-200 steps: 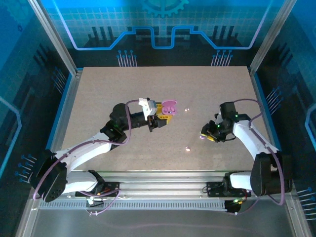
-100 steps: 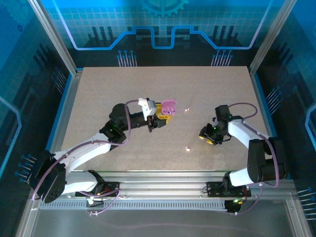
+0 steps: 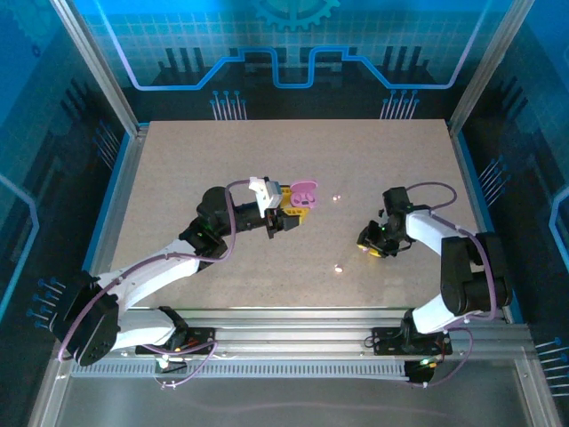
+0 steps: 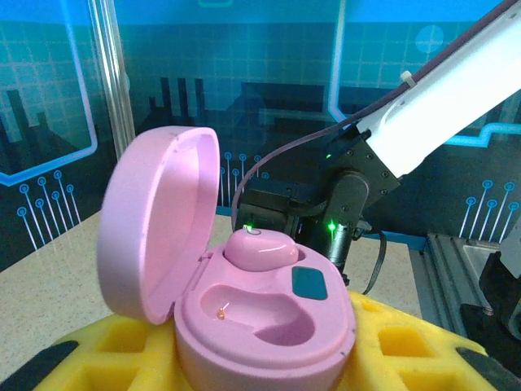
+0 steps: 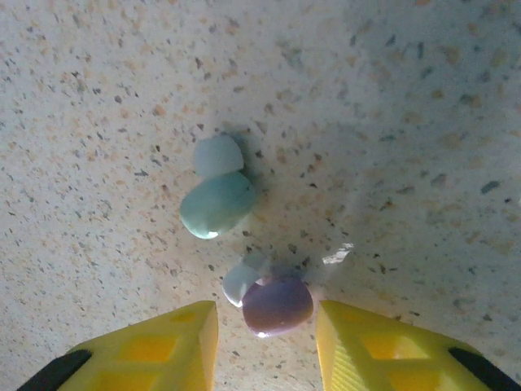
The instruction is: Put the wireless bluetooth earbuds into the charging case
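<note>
The right gripper (image 5: 264, 322) stands with its yellow fingers (image 5: 175, 342) parted, at 7 and 5 o'clock of the frame. Between them, on the speckled table (image 5: 391, 122), lies a purplish earbud (image 5: 278, 306) (a slim gap on either side, its pale stem toward 10 o'clock). A pale green earbud (image 5: 216, 204) lies at its 11 o'clock, apart.
</note>
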Robot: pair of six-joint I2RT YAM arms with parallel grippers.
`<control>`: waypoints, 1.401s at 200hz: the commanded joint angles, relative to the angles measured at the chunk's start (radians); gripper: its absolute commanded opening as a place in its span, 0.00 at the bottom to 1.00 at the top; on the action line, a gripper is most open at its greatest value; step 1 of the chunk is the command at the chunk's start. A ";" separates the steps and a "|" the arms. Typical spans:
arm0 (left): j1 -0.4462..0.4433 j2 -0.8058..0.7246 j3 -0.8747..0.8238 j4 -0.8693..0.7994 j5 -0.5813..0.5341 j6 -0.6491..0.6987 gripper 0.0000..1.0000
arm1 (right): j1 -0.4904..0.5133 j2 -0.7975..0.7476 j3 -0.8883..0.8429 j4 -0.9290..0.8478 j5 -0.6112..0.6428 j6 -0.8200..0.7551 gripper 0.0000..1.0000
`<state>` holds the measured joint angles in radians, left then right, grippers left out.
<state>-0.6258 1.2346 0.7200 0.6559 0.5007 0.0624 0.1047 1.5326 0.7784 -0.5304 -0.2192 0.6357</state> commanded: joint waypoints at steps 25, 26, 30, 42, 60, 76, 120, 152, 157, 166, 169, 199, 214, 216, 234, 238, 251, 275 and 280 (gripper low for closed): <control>-0.007 -0.025 -0.004 0.010 -0.007 0.028 0.37 | 0.015 0.033 0.043 0.006 0.013 -0.047 0.37; -0.007 -0.026 -0.004 0.011 -0.006 0.028 0.37 | 0.015 0.034 0.042 0.007 0.012 -0.048 0.37; -0.007 -0.026 -0.004 0.010 -0.007 0.028 0.37 | 0.015 0.039 0.046 0.006 0.012 -0.048 0.37; -0.007 -0.023 -0.003 0.011 -0.007 0.027 0.37 | 0.016 0.051 0.054 0.002 0.007 -0.056 0.37; -0.007 -0.020 0.001 0.009 -0.003 0.025 0.37 | 0.021 0.060 0.063 0.010 -0.007 -0.075 0.37; -0.006 -0.015 0.003 0.008 -0.001 0.024 0.37 | 0.038 0.068 0.078 0.006 -0.012 -0.095 0.37; -0.007 -0.011 0.004 0.010 0.003 0.022 0.37 | 0.063 0.111 0.095 -0.006 -0.018 -0.130 0.35; -0.008 -0.006 0.006 0.009 0.003 0.023 0.36 | 0.089 0.122 0.138 -0.005 -0.024 -0.148 0.34; -0.007 -0.006 0.006 0.008 0.003 0.024 0.37 | 0.093 0.123 0.142 -0.006 -0.021 -0.149 0.34; -0.006 -0.005 0.006 0.010 0.004 0.022 0.37 | 0.100 0.124 0.146 -0.007 -0.019 -0.149 0.34; -0.007 -0.004 0.007 0.011 0.004 0.022 0.36 | 0.104 0.124 0.148 -0.007 -0.018 -0.151 0.34; -0.007 0.000 0.008 0.013 0.006 0.021 0.37 | 0.118 0.140 0.169 -0.014 -0.019 -0.152 0.34; -0.007 0.001 0.007 0.014 0.007 0.022 0.36 | 0.123 0.150 0.180 -0.019 -0.017 -0.154 0.34; -0.007 -0.001 0.007 0.013 0.006 0.022 0.36 | 0.124 0.152 0.182 -0.019 -0.018 -0.154 0.34; -0.008 -0.004 0.002 0.012 0.001 0.024 0.36 | 0.132 0.161 0.195 -0.036 -0.008 -0.151 0.35; -0.007 -0.005 0.002 0.013 0.001 0.024 0.36 | 0.134 0.162 0.199 -0.038 -0.005 -0.148 0.35; -0.007 -0.007 0.001 0.013 -0.001 0.026 0.37 | 0.141 0.166 0.206 -0.041 -0.002 -0.136 0.37; -0.006 -0.008 -0.001 0.013 -0.001 0.026 0.36 | 0.160 0.193 0.241 -0.073 0.034 -0.136 0.39; -0.007 -0.009 -0.001 0.013 -0.002 0.024 0.37 | 0.164 0.200 0.251 -0.083 0.050 -0.136 0.39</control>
<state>-0.6258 1.2350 0.7197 0.6559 0.5011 0.0624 0.2413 1.6951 0.9764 -0.5564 -0.2165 0.4969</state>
